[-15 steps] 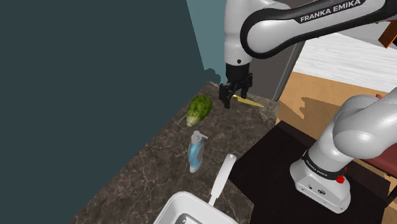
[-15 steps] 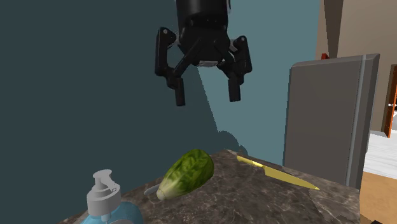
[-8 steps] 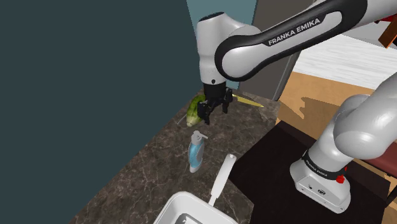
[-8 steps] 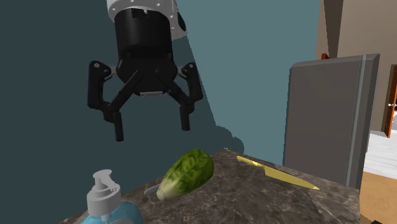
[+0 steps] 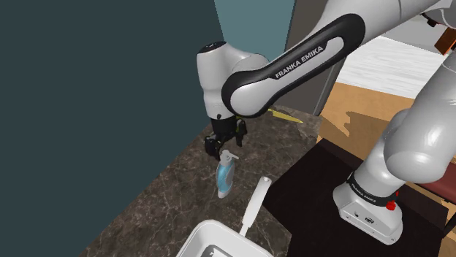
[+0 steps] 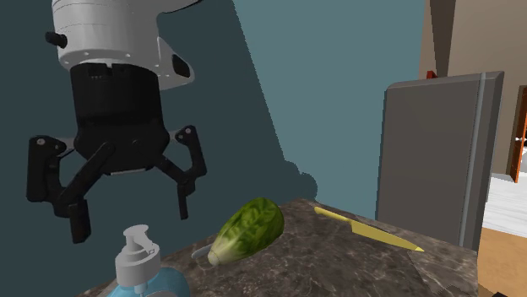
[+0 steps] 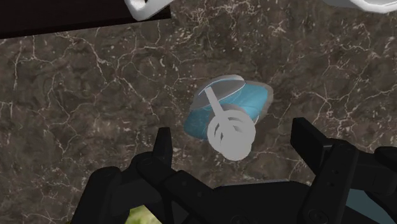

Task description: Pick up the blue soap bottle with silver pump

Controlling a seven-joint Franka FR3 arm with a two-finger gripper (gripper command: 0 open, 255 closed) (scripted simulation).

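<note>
The pincer [image 6: 130,221] hangs wide open just above the blue soap bottle [image 5: 225,177], its fingers on either side of the silver pump [image 7: 231,132] without touching it. The bottle stands on the dark marbled worktop [image 5: 164,201], untouched. Judging by this, the approach is nearly done, while lowering, closing and lifting are left.

The arm [image 5: 409,139] was built of smooth, rounded white shells with a soft grey sheen. A glossy black band [image 5: 252,87] wrapped one long link and carried white FRANKA EMIKA lettering [image 5: 300,61]. A black ring [image 5: 373,191] circled the top of the white base [image 5: 365,215], which bore a small red button [image 5: 391,205]. At the wrist, a pale grey flange [image 6: 105,38] with small black knobs sat above a black cylinder [image 6: 114,114]. The gripper [image 6: 129,221] was all black, its two angular fingers [image 6: 78,224] carried on jointed links with round pivot pins.
</note>
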